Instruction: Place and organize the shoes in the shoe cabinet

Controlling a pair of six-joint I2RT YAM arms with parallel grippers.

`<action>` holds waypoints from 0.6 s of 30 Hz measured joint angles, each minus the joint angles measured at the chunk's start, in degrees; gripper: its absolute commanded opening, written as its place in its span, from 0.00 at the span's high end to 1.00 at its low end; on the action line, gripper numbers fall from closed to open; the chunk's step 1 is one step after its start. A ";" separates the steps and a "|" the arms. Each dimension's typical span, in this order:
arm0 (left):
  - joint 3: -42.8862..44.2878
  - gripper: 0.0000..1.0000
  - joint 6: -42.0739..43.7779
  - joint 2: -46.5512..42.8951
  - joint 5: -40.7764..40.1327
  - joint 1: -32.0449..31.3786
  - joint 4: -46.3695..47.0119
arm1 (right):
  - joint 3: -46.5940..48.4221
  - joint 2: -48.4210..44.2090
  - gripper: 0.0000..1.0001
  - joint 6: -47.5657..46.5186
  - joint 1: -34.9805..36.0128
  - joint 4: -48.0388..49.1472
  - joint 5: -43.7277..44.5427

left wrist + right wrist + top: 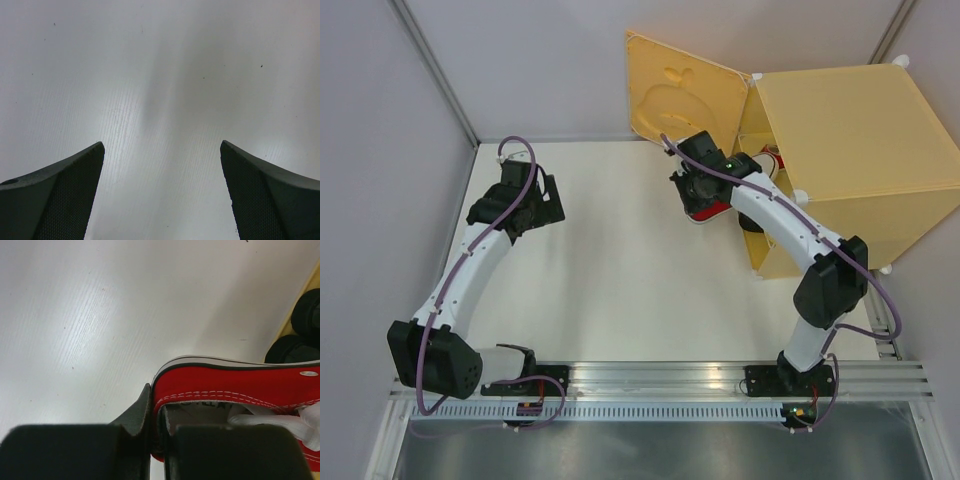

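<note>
My right gripper (705, 205) is shut on the heel of a red canvas sneaker (240, 385), one finger outside and one inside the shoe; the sneaker (713, 211) sits just left of the cabinet's opening. The yellow-orange shoe cabinet (850, 140) stands at the back right with its door panel (685, 90) swung open to the left. Black dress shoes (302, 335) sit inside the cabinet at its near edge, and another red sneaker (772, 160) shows in the opening. My left gripper (545, 205) is open and empty over bare table at the left.
White table top (610, 270) lies between the arms. Grey walls (380, 150) enclose the left and back. A metal rail (660, 380) runs along the near edge at the arm bases.
</note>
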 measured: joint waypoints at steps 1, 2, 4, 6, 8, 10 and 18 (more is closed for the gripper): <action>0.00 0.01 0.00 0.04 0.00 0.00 0.00 | -0.13 -0.17 0.99 -0.31 -1.01 -0.24 -0.72; 0.00 0.01 0.00 0.04 0.00 0.00 0.00 | -0.35 -0.39 0.99 -0.59 -1.97 -0.26 -1.31; 0.00 0.01 0.00 0.04 0.00 0.00 0.00 | -0.94 -1.16 0.99 -1.22 -3.76 -0.26 -3.06; 0.00 0.01 0.02 0.04 0.00 0.00 0.00 | -1.64 -2.12 0.99 -1.46 -5.77 -0.22 -4.85; 0.00 0.01 0.02 0.04 0.00 0.00 0.00 | -2.25 -3.19 0.99 -1.44 -8.22 -0.22 -6.43; 0.00 0.01 0.00 0.04 0.00 0.00 0.00 | -2.56 -4.07 1.00 -1.36 -10.56 -0.13 -7.67; 0.00 0.01 0.02 0.07 0.00 0.00 0.00 | -4.96 -6.38 0.99 0.37 -12.96 -0.35 -9.73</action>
